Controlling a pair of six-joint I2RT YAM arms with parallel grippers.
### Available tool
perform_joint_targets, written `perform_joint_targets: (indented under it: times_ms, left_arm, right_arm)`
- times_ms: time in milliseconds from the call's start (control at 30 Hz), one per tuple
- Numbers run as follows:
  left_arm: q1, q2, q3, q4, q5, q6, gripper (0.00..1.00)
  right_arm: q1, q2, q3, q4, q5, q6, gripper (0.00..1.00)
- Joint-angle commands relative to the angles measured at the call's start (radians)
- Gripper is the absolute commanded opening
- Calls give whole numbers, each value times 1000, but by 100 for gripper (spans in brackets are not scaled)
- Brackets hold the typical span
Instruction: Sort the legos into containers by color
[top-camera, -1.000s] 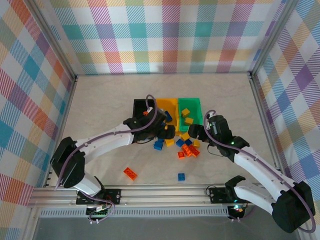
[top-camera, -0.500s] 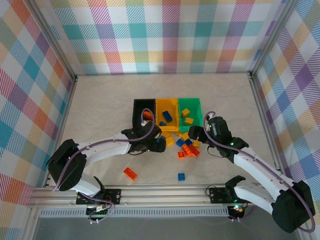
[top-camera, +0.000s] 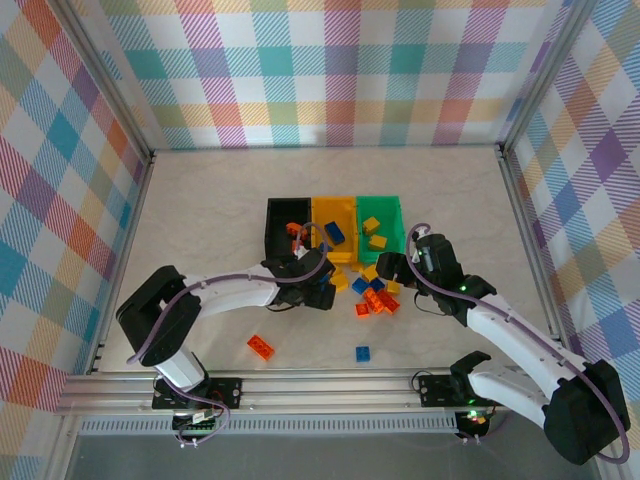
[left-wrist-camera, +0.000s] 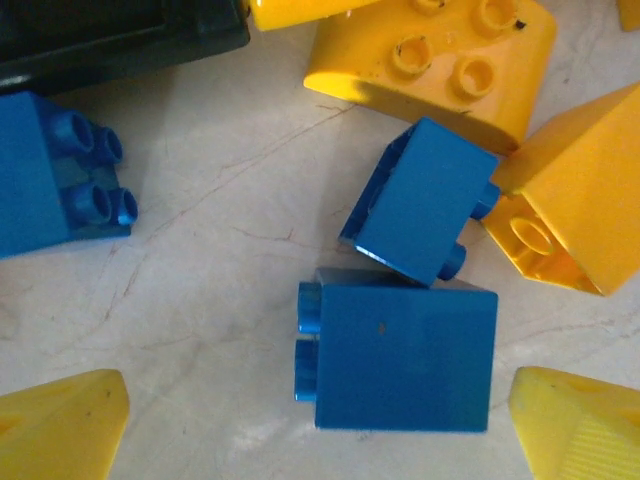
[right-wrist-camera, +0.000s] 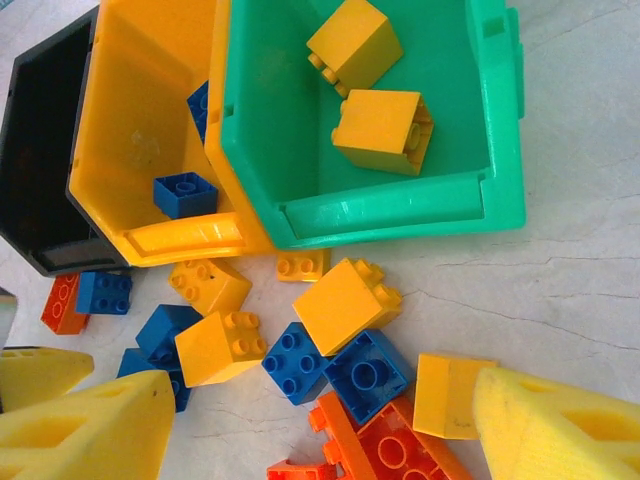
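Note:
The containers stand in a row: black (top-camera: 277, 212), yellow-orange (top-camera: 331, 208) and green (top-camera: 381, 205). Two yellow legos (right-wrist-camera: 383, 130) lie in the green bin (right-wrist-camera: 400, 215), blue ones (right-wrist-camera: 184, 194) in the yellow-orange bin (right-wrist-camera: 130, 130), and an orange one (top-camera: 293, 232) in the black bin. A mixed pile of legos (top-camera: 372, 290) sits in front of the bins. My left gripper (top-camera: 318, 292) is open and low over the table, a blue brick (left-wrist-camera: 400, 362) lying between its pads (left-wrist-camera: 62, 420). My right gripper (top-camera: 392, 265) hangs open above the pile (right-wrist-camera: 340, 350).
A loose orange brick (top-camera: 261, 346) and a loose blue brick (top-camera: 362, 353) lie near the front of the marbled table (top-camera: 210, 230). Plaid walls enclose three sides, and a metal rail (top-camera: 320, 384) runs along the near edge.
My left gripper has pulled back from above the bins and come down at the left edge of the pile, over a blue brick. The right arm has not moved.

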Motion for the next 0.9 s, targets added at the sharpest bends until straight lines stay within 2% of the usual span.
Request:
perform_joint_targets:
  times_ms: [0,100,333,533,733,867]
  left_arm:
    - [-10,48,38,15,-45,25,91]
    - [-9,82,58,22,-54,25,79]
    - [-9,120,74,26,-63,27,61]
    - [-10,96,66,17,-53,21,44]
    - [-47,-76,58,-36,-41,-14,41]
    - [-29,-102,188,-91,-32,4,42]
  right_arm:
    - [-1,-14,-8,18,8,9,79]
    - [-1,-26,-6,8,12,6,79]
    - [-1,-48,-8,-5,20,3,79]
    - [-1,-50,-10,-5,19,3,79]
    - [-1,-66,-13,-8,17,1,79]
    - [-1,-67,-20,1,18,4,79]
